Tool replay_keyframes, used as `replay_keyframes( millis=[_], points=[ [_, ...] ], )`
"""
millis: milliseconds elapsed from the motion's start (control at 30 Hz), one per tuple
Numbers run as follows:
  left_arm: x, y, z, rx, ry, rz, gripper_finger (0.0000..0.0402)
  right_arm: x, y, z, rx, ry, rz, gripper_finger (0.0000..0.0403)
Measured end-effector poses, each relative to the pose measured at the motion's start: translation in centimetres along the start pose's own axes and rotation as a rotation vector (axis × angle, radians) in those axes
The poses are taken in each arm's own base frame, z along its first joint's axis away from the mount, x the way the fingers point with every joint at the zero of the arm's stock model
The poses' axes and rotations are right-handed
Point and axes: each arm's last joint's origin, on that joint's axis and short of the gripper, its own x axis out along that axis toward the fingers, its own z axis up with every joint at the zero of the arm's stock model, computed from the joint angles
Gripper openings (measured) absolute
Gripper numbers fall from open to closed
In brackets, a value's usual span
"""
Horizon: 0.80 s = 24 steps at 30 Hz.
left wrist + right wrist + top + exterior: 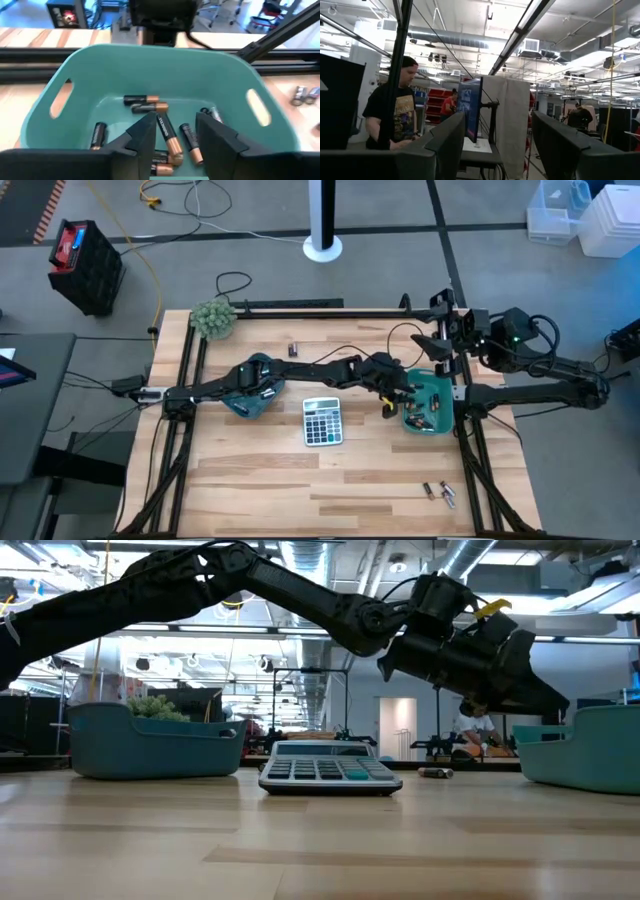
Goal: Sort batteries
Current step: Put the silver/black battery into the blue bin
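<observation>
The left claw (pixel 392 402) hangs over the near rim of the right-hand teal tray (pixel 444 388), its two dark fingers (pixel 142 135) spread apart with nothing pinched between them. Straight below the gap, on the tray floor, lies a loose heap of batteries (pixel 167 135): dark cylinders with copper-toned ends, crossing one another at odd angles, a couple partly hidden behind the fingers. None of them touches the claw. The lettering on the cell between the fingers reads DURACELL.

Seen from above with the far edge of the counter (pixel 260 480) as twelve o'clock, that tray sits at about three o'clock. The grey calculator (pixel 322 421) lies near the centre, just toward nine o'clock of the claw; its keys show, but no brand can be read. A second teal tray (pixel 250 402) rests at about nine o'clock, under the left arm. A single dark cell (pixel 294 349) lies alone toward twelve o'clock, and a few silvery cells (pixel 441 493) lie together at about five o'clock, well apart from both trays. A green tufted ball (pixel 213 318) sits at the eleven o'clock corner.

The right claw (pixel 495 145) waits over the counter's one o'clock corner, raised, fingers spread and holding nothing. Beyond it a person (pixel 395 117) in a dark printed shirt stands in the room.
</observation>
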Motion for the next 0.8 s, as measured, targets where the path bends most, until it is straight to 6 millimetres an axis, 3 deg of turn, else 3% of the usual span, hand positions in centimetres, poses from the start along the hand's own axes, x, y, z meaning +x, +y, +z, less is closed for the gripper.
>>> replay_keyframes(
  millis=[233, 433, 800],
  points=[
    [-0.6, 0.2, 0.9, 0.015, -0.006, -0.049, 0.0147, 0.0, 0.0, -0.2, 0.002, 0.022, 0.000, 0.0244],
    [-3.8, 0.9, 5.1, 0.076, -0.020, -0.016, 0.0110, 0.0, 0.0, -0.4, -0.026, 0.036, 0.000, 0.0244],
    [-9.2, 4.4, 5.8, -0.002, 0.104, 0.158, 0.0050, -0.1, 0.0, -0.8, -0.061, 0.085, 0.003, 0.0244]
  ],
)
